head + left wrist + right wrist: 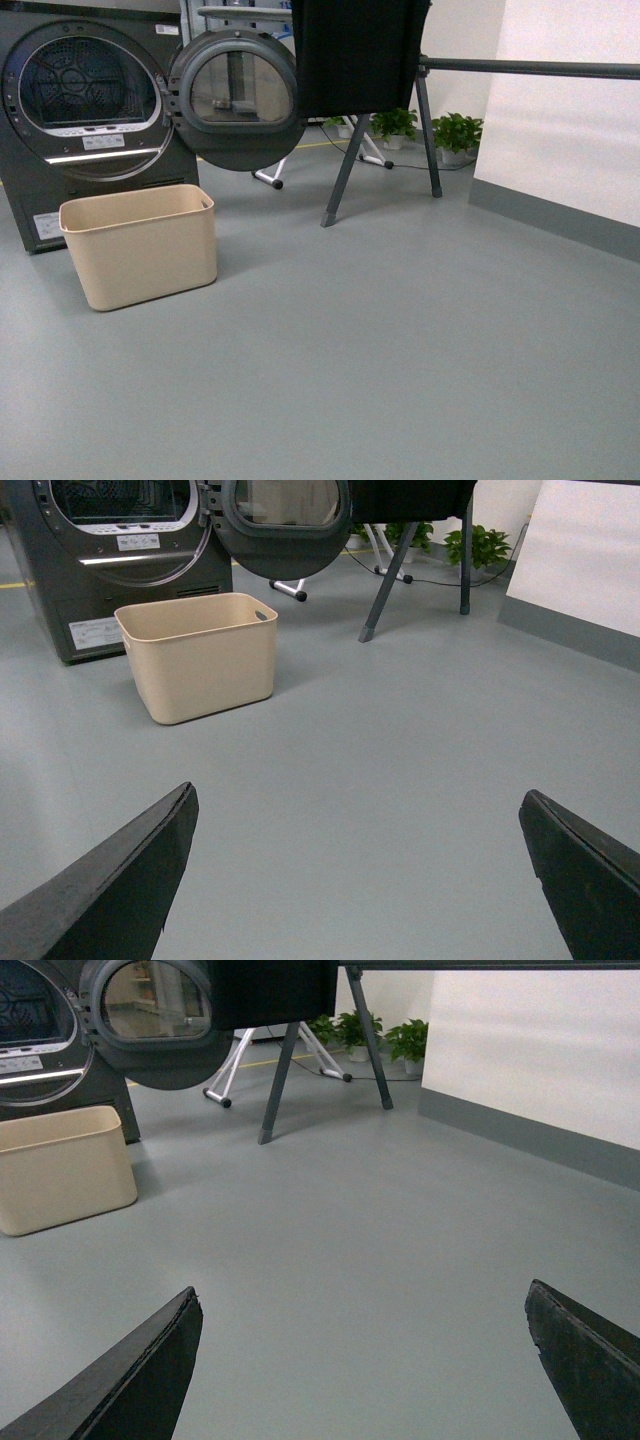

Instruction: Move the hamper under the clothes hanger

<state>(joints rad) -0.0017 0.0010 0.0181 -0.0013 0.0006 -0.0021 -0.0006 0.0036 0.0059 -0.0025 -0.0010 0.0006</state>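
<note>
Beige hamper (138, 245) on the floor (400, 350), far left, before the open dryer (85, 110).
The clothes hanger (530, 68) stands well apart to its right; left claw (358, 790) and right claw (362, 1287) both spread apart.

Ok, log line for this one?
hamper: by dryer, not under clothes hanger | left gripper: open, empty | right gripper: open, empty

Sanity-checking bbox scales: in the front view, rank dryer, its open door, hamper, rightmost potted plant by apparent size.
Largest: dryer, even cropped.
Next: hamper and open door look alike; hamper is nearer, so unranked.
Smallest: rightmost potted plant.
</note>
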